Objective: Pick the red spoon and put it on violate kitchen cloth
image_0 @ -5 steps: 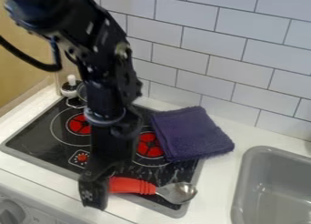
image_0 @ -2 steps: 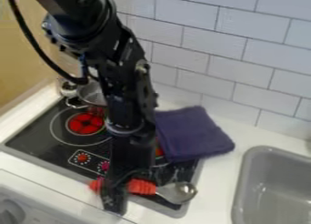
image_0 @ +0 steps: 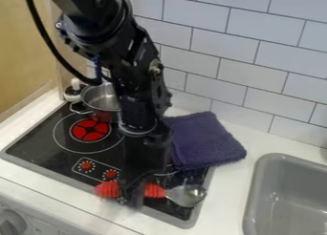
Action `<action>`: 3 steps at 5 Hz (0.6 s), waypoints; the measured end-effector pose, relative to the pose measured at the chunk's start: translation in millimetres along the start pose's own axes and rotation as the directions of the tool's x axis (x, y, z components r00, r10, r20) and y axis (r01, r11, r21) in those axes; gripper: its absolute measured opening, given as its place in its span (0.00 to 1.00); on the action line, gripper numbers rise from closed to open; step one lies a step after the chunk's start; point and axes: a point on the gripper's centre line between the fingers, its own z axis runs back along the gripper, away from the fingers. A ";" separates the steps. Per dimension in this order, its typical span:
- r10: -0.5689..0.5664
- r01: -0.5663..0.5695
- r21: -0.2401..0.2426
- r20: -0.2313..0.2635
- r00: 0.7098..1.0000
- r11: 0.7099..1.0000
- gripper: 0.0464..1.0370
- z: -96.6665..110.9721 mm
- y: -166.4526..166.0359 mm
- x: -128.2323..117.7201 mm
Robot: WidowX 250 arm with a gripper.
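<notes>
At the near left we see a round grey knob (image_0: 11, 223) on the front of the stove, below the pale counter (image_0: 38, 181). Next we find the gripper (image_0: 133, 200), pointing down across the handle of the red spoon (image_0: 186, 196) at the front of the black cooktop (image_0: 41, 145). Part of the red handle shows to the left of the gripper and part to its right, with the metal bowl beyond on the right. We cannot tell how wide the jaws stand or whether they grip the handle. The spoon is apart from the cloth, nearer to us. To the right we have a grey sink (image_0: 256, 200) set in the counter.

Farther in, two red control dials (image_0: 86, 165) sit on the cooktop, left of the black arm (image_0: 137, 105), and behind them is a round red burner (image_0: 89, 130). Our folded purple cloth (image_0: 204, 141) lies to the right of the arm, partly over the cooktop's right side and partly on the counter. Farther back we see a metal pot (image_0: 101, 99) beside a white-topped container (image_0: 74, 90), then the white tiled wall (image_0: 256, 62)
</notes>
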 end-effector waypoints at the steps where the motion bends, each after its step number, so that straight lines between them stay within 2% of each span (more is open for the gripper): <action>1: -0.001 0.001 0.002 -0.001 1.000 1.000 0.33 0.3 0.2 -0.1; 2: -0.008 0.008 0.006 0.000 1.000 1.000 0.32 3.6 -0.7 -0.4; 3: -0.027 0.027 0.039 -0.002 1.000 0.999 0.32 20.3 -5.5 -2.3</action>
